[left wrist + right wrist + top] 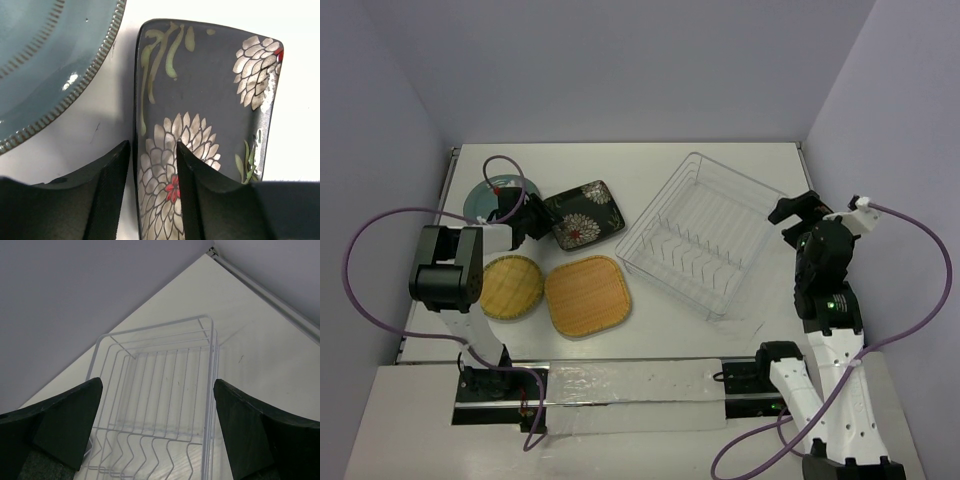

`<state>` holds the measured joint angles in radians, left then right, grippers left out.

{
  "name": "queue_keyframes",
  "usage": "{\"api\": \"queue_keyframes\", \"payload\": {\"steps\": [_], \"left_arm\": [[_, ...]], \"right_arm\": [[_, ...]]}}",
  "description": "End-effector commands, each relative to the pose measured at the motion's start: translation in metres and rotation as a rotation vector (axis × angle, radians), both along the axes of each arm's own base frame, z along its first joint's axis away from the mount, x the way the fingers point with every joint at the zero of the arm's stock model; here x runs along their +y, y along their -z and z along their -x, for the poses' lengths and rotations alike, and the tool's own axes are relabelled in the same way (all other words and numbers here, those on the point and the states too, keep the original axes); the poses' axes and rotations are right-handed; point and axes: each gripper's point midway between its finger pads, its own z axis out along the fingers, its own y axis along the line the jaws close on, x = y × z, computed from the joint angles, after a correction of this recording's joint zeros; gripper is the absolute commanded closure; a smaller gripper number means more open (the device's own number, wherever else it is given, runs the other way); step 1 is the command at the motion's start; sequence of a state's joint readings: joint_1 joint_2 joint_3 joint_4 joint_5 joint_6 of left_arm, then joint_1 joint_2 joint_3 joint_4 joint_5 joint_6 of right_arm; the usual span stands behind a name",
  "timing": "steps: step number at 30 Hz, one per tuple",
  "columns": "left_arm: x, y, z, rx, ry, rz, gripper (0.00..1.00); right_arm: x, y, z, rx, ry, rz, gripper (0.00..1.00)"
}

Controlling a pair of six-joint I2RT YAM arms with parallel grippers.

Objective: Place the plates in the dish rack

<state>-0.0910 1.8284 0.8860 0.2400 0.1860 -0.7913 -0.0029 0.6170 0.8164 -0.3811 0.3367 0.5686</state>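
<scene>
Between the parted jaws of your left tool (pixel 151 150) lies the black plate (pixel 210 100) by its rim (probably slick, brittle): pinch there.

Bright, diffuse light falls from above; the white table (pixel 650 170) nearly washes out overhead, with faint, soft shadows. In the left wrist view a glint sits on the round teal-grey glazed plate (pixel 45 60), glare streaks the right rim of the black square floral-patterned plate (pixel 210 90), and a shadow lies between them. The nearest prongs of the clear wire dish rack (pixel 156 385) look soft.
</scene>
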Motion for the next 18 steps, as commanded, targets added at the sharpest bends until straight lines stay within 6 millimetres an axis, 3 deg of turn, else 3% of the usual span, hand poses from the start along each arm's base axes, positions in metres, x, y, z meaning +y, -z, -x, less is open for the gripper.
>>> {"api": "queue_keyframes", "payload": {"steps": [1, 3, 5, 7, 11, 13, 18], "left_arm": [[-0.004, -0.003, -0.012, -0.031, 0.003, 0.019, 0.53], [-0.004, -0.003, -0.013, -0.035, 0.000, 0.028, 0.59], [-0.004, -0.001, -0.013, -0.036, 0.005, 0.031, 0.71], [-0.004, -0.003, -0.014, -0.039, 0.006, 0.032, 0.99], [0.002, -0.017, -0.014, -0.081, -0.004, 0.009, 1.00], [0.005, -0.035, -0.016, -0.126, -0.006, -0.007, 1.00], [0.004, -0.115, -0.016, -0.340, 0.034, -0.035, 1.00]], "right_arm": [[-0.011, -0.014, 0.007, -0.064, 0.056, 0.025, 0.00], [-0.012, -0.015, 0.009, -0.069, 0.061, 0.026, 0.00], [-0.014, -0.016, 0.011, -0.071, 0.069, 0.035, 0.00], [-0.020, -0.021, 0.017, -0.083, 0.107, 0.042, 0.00], [-0.020, -0.026, 0.022, -0.103, 0.107, 0.041, 0.00], [-0.019, -0.027, 0.024, -0.109, 0.100, 0.040, 0.00], [-0.017, -0.024, 0.024, -0.104, 0.085, 0.040, 0.00]]}}
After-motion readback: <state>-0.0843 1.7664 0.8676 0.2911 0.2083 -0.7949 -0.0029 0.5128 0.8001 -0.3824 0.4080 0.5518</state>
